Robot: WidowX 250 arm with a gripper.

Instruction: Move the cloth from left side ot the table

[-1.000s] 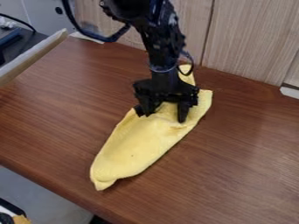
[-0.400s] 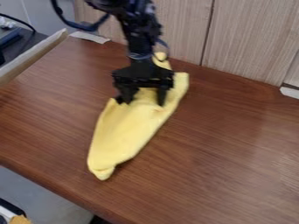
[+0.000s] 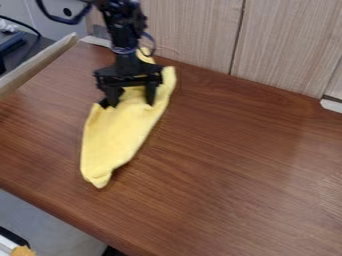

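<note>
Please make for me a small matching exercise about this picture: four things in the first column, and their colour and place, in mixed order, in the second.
1. Cloth
2. Gripper
3. Table
4. Wall panels

A. Brown, underneath the long yellow thing
B. Pale wood look, with a dark upright seam, behind the work surface
C. Yellow, lying long and narrow
D. Black, hanging down from the arm

Right pairs: 1-C, 2-D, 3-A, 4-B

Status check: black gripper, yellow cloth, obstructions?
Black two-finger gripper down at soft yellow cloth, fingers apart. Cloth on brown wooden table, toward image left. Pale flat board at upper left, possible obstacle if cloth goes further left.
</note>
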